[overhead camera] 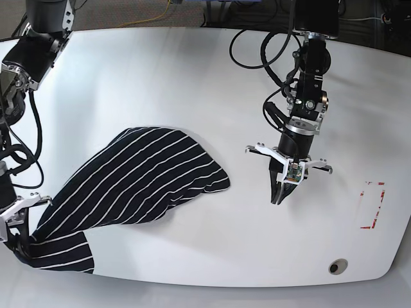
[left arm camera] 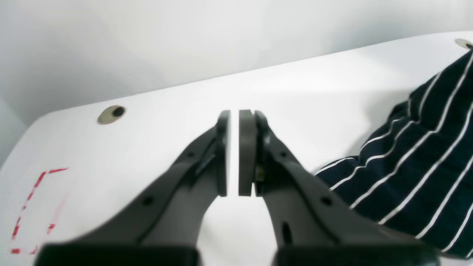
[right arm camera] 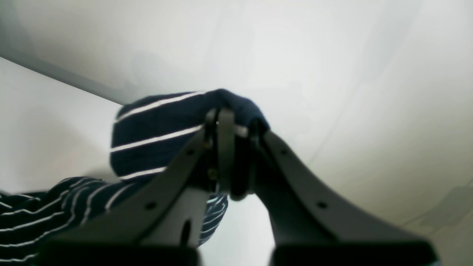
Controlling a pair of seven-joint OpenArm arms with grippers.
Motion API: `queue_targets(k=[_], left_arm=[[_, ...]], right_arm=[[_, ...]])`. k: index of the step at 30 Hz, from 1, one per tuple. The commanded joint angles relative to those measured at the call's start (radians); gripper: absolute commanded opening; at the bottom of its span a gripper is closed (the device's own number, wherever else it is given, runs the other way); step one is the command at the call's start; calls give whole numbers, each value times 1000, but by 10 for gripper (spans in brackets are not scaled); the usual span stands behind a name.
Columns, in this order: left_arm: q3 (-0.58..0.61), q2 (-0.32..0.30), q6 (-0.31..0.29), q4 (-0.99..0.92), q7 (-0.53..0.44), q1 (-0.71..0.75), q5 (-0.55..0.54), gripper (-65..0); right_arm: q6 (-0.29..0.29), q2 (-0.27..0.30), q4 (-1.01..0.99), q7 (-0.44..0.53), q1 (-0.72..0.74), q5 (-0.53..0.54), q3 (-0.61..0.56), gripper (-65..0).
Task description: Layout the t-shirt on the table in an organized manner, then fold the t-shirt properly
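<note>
The t-shirt (overhead camera: 138, 176), black with thin white stripes, lies bunched on the left half of the white table (overhead camera: 192, 77). One end of it stretches to the near-left table edge, where my right gripper (overhead camera: 19, 242) is shut on a fold of the fabric. In the right wrist view the striped cloth (right arm camera: 162, 136) wraps over the closed fingertips of the right gripper (right arm camera: 233, 125). My left gripper (overhead camera: 278, 197) hovers right of the shirt, shut and holding nothing. In the left wrist view the left gripper (left arm camera: 234, 122) shows a thin gap between its pads, with the shirt (left arm camera: 417, 162) off to its right.
A red-marked rectangle (overhead camera: 372, 205) sits near the table's right edge, also visible as a red outline (left arm camera: 33, 207) in the left wrist view. One round grommet (overhead camera: 336, 265) lies near the front right edge. Another grommet (left arm camera: 111, 114) shows by the table edge.
</note>
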Motion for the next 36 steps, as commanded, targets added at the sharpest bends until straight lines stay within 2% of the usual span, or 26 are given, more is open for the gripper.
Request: queue_targets(k=[1,4,6,8,10,11,12,14,27,32,36], left_arm=[[5,9,-14,17,-19,-15,-5,-615],[18,44,-63,4,-17,-15,-7,-545],[19,69,-103,-18,-17,-17,-7,-448],[16,95,-129,-44,-17,-29,-7,-317],[15,120,-132,-79,-17,-44,-7,-180],[15,126,-129,-88,-17,-46,-7,-144],[15,143,-120,-116,-17,-50,-7,-78],[15,161,-98,-159,-17,-60,-7,-21],[13,173,-84,-504,-17,-256,-25,-16],[13,170,-86,-604,-17,-313,-142,-16],[13,169,-86,-652,-17,-333,-277,-16]], right_arm=[[-8,22,13,36,22,10,4,-650],[-8,15,13,36,19,10,4,-650],[-8,-3,13,36,11,7,4,-650],[-8,-15,15,36,5,7,3,-650],[-8,-18,15,36,2,7,3,-650],[-8,-20,15,36,2,7,3,-650],[-8,-21,15,36,0,7,1,-650],[-8,-21,15,36,-9,7,1,-650],[-6,-21,15,36,-27,7,1,-650],[-6,-21,15,36,-27,10,1,-650],[-6,-21,15,36,-27,13,1,-650]])
